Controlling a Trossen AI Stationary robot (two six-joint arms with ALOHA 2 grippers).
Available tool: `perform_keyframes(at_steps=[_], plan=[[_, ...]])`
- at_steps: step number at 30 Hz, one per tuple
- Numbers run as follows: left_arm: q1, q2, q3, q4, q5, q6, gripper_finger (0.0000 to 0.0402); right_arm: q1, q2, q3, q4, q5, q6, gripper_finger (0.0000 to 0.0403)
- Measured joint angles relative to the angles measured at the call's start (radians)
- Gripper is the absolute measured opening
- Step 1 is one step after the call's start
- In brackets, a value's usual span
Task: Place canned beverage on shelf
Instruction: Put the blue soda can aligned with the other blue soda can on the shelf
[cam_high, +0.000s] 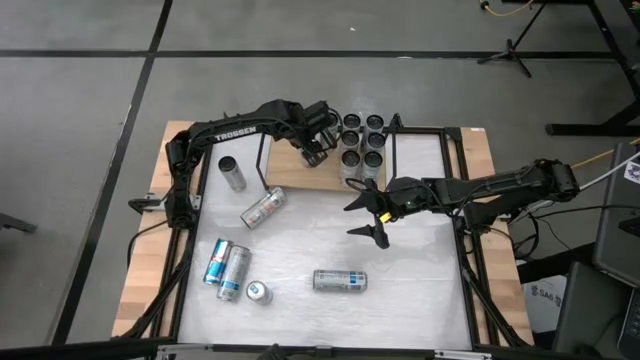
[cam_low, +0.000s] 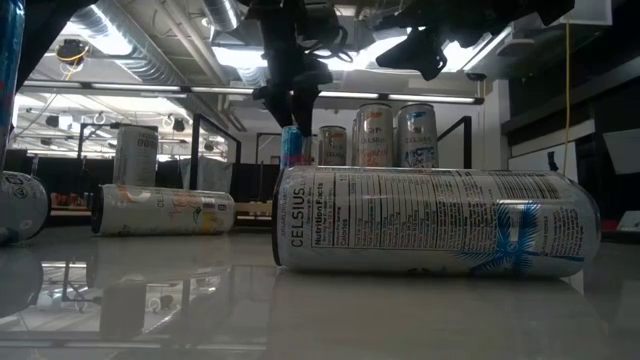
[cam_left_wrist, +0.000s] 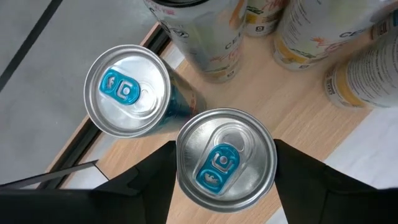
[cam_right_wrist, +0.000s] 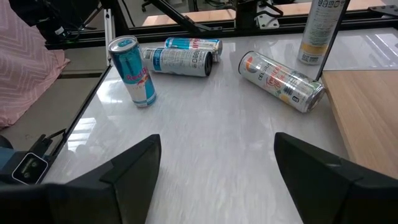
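Note:
The shelf (cam_high: 290, 172), a light wooden board in a black rod frame, sits at the table's far middle. Several cans (cam_high: 362, 140) stand upright on its right part. My left gripper (cam_high: 318, 145) hangs over the board, shut on a silver can with a blue tab (cam_left_wrist: 225, 158). A blue can (cam_left_wrist: 127, 90) stands on the board just beside it. My right gripper (cam_high: 375, 212) hovers open over the table's middle, with nothing between its fingers (cam_right_wrist: 134, 168). My left gripper pinches the can between its two fingers, on opposite sides of the wall just under the top rim (cam_left_wrist: 181, 163). The fingers come steeply from above. The can is upright over the board (cam_left_wrist: 292, 106); whether its base rests there, I cannot tell.
Loose cans are spread over the white tabletop: one upright (cam_high: 232, 172) and one lying (cam_high: 263, 208) at the left, two lying side by side (cam_high: 227, 268), a small upright one (cam_high: 258, 292), and one lying (cam_high: 340, 281) near the front middle.

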Motion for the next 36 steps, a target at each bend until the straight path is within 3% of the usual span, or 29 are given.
perform_keyframes(at_steps=[28, 36], plan=[[0.001, 0.003, -0.002, 0.033, -0.004, 0.001, 0.0220, 0.000, 0.000, 0.000, 0.000, 0.000, 0.000, 0.0303], [0.001, 0.009, -0.008, 0.024, 0.000, 0.004, 0.0268, 0.000, 0.000, 0.000, 0.000, 0.000, 0.000, 0.0303]])
